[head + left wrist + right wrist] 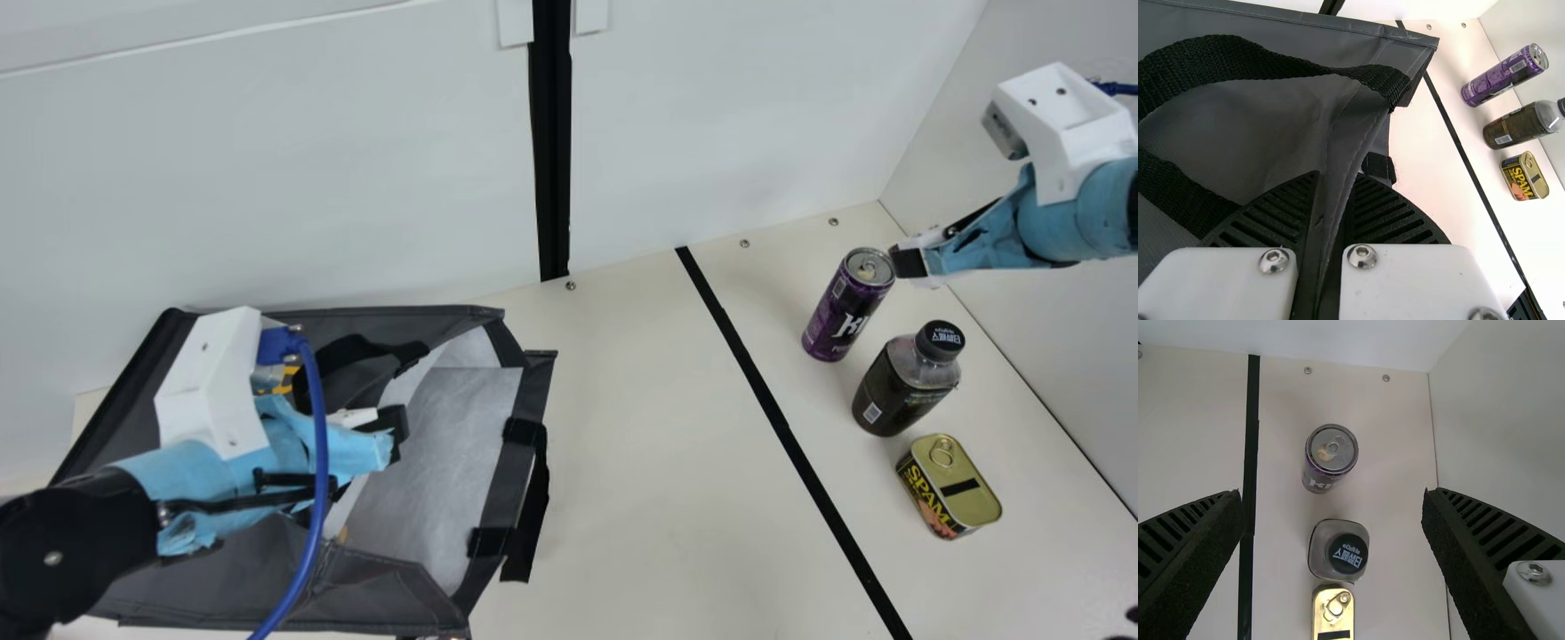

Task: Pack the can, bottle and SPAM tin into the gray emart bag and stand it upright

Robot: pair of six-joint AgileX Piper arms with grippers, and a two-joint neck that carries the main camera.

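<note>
The gray bag [427, 587] lies on its side at the left, its mouth facing right and its pale lining showing. My left gripper [391, 434] is over the mouth; in the left wrist view the left gripper [1331, 220] is shut on a fold of the bag's edge [1355, 143]. At the right stand the purple can [846, 307], the dark bottle [905, 382] and the SPAM tin [949, 487]. My right gripper [911, 260] hangs beside the can's top; in the right wrist view the right gripper [1335, 520] is open above the bottle [1338, 550], holding nothing.
A black tape line [782, 427] runs along the table between the bag and the three items. White walls [756, 116] rise behind and at the right. Black straps [1271, 67] lie over the bag's side.
</note>
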